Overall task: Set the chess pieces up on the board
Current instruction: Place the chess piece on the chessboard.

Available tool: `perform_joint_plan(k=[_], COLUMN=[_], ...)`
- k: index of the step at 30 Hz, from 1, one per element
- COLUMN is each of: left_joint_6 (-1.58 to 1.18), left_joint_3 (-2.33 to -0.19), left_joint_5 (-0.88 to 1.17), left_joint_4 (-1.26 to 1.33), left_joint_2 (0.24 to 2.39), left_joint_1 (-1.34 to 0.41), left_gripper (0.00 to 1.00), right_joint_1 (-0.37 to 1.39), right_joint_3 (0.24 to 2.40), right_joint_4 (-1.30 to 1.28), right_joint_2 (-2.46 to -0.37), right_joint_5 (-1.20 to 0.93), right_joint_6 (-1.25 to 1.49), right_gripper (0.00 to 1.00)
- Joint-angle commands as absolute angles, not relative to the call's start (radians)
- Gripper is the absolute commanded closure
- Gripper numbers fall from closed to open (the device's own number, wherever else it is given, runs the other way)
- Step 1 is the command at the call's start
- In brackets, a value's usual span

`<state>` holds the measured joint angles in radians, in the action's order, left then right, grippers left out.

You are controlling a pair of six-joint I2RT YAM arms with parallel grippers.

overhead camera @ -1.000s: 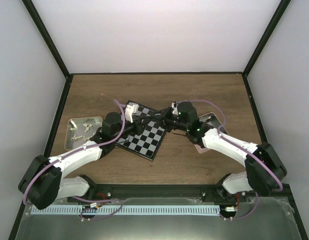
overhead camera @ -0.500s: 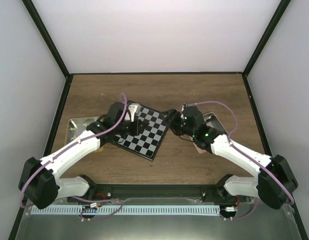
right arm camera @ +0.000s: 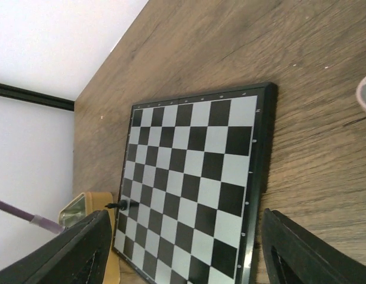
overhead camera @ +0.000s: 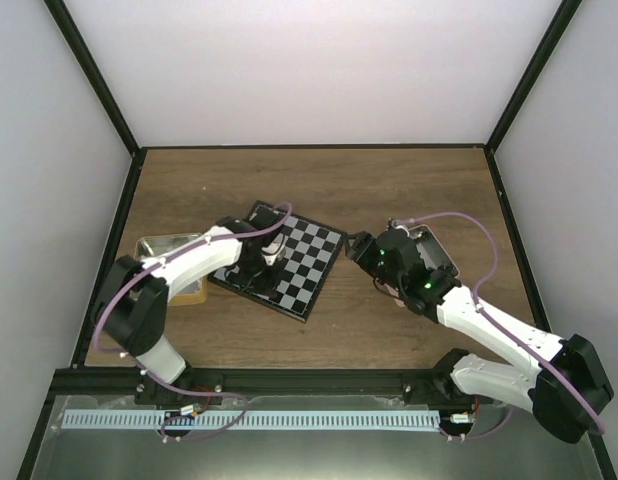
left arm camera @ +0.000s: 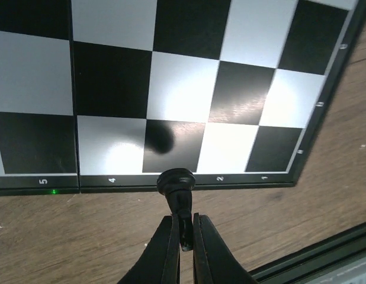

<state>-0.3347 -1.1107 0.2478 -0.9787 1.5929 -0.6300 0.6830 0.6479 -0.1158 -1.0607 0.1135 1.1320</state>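
A brown wooden table [overhead camera: 409, 190] is sitting between white walls [overhead camera: 309, 70], with one checked board [overhead camera: 314, 260] lying in the middle.

The left claw [left arm camera: 183, 222] is pinching one black chess piece [left arm camera: 176, 180] tight between its tips. The piece's round base is poking out just past them, hanging over the board's rim by the mark 3. The right claw [overhead camera: 361, 250] is standing wide open, just beside the board's right corner. I am counting one board, one black piece, two claws and two trays. The left tray [overhead camera: 154, 243] is lying out past the left claw, and the right tray [overhead camera: 441, 255] is lying just beside the right claw. What is in them is too small to tell.
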Motion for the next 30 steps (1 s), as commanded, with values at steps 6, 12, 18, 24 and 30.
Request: perform_joint_plan(k=[6,12,18,24,30], left_joint_6=[-0.261,-0.278,-0.343,-0.389,-0.389], left_joint_3=[-1.266,-1.287,-1.183,-1.117,-1.114], left_joint_5=[0.197,0.186,0.19,0.187,0.165], left_joint_4=[-1.114,-1.083,-0.968,-0.861,-0.835], left_joint_2=[1.738,1.745,1.703,1.674,1.679], left_joint_1=[-0.629,-0.629,-0.631,-0.632,-0.632], left_gripper=[0.83,0.53,0.49,0.6,0.76], right_joint_1=[0.68,0.68,0.68,0.679,0.68], right_joint_3=[0.629,0.624,0.626,0.624,0.627], right_joint_4=[-0.126,-0.123,-0.126,-0.126,-0.13], right_joint_2=[-1.035,-1.038,-1.047,-1.057,-1.059], right_joint_5=[0.189,0.193,0.193,0.192,0.195], right_joint_6=[1.078,1.068,1.06,1.063,1.062], right_gripper=[0.29,0.29,0.29,0.29,0.29])
